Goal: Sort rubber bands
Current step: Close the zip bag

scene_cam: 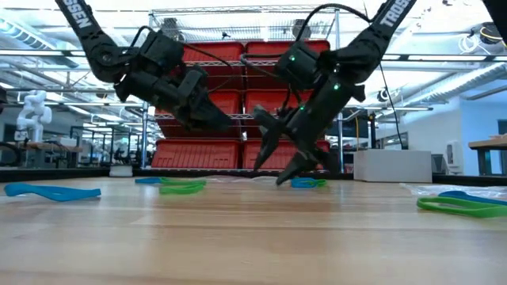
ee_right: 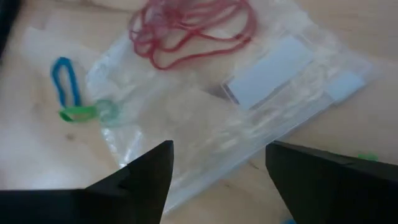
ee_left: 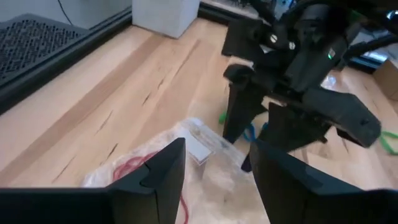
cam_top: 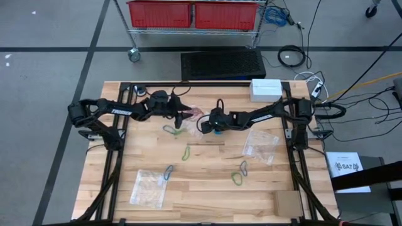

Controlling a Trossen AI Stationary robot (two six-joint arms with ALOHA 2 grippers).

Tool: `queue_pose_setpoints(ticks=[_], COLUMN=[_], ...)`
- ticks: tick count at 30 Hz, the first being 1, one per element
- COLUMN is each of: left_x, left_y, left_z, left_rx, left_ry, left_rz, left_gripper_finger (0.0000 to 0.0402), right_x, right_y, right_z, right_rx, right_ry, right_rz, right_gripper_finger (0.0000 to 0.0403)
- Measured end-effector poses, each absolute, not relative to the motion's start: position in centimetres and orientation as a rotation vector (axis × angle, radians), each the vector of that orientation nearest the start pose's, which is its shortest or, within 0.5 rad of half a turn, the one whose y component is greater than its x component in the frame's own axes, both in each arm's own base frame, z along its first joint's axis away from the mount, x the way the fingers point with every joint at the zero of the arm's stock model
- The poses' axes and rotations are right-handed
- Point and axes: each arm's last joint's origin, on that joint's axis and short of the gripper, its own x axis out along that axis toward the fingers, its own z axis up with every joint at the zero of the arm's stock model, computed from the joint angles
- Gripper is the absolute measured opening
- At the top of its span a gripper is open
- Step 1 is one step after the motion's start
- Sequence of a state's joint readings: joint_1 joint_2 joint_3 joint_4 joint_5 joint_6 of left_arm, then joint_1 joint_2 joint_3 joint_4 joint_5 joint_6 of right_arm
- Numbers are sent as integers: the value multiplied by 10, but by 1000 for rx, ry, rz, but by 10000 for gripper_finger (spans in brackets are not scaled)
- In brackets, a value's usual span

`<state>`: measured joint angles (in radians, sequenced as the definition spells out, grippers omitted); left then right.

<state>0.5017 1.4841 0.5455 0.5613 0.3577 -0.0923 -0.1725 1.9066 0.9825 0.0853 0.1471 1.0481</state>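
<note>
Seen from above, two dark arms reaching in from either side of a wooden worktop (cam_top: 207, 188) and meeting near its far middle over a clear bag (cam_top: 196, 120). Left claw (cam_top: 186, 117) raised above the bag's near-left edge, fingers part open, holding nothing. Right claw (cam_top: 202, 125) tipped down onto the same bag, fingers also part open and empty, tips (scene_cam: 283, 179) at or just above the surface in the low view. Inside the bag, a bunch of red bands (ee_right: 189, 28) next to a white label (ee_right: 267, 71), shown plainly in the right wrist view. Just outside the bag's edge, a blue band (ee_right: 65, 78) touching a small green band (ee_right: 78, 114). More bands loose on the worktop: a green and blue pair (cam_top: 172, 130) near the left claw, one green band (cam_top: 186, 152) toward the middle, a blue band (cam_top: 168, 172) beside a second clear bag (cam_top: 148, 187) at the near left, and a green and dark pair (cam_top: 240, 173) at the near right. Third clear bag (cam_top: 260, 144) lying right of centre. White box (cam_top: 266, 89) at the far right corner. Behind the worktop, red bins (cam_top: 193, 14) on a wire cart.
</note>
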Motion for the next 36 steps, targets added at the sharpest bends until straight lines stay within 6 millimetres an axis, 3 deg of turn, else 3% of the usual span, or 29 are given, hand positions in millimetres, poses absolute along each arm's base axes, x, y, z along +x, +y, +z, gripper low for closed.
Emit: queue_pose_setpoints(ticks=[5,11,13,22,31,36], left_x=[244,239,237,229,227,227], left_y=[128,136,139,150,153,153], left_z=[167,167,167,167,167,167], left_rx=[-248,-248,-254,-261,-246,-194], left_ry=[310,294,292,284,287,292], left_rz=[168,198,194,165,175,168], left_gripper_finger=[185,185,185,185,185,185], right_x=[366,368,369,365,375,384], right_y=[-72,-85,-89,-97,-101,-91], right_z=[122,128,131,144,180,199], right_rx=[889,728,679,544,313,142], right_ry=[568,527,516,630,782,848], right_rz=[-711,-745,-730,-666,-617,-523], right_gripper_finger=[191,43,12,3,2,2])
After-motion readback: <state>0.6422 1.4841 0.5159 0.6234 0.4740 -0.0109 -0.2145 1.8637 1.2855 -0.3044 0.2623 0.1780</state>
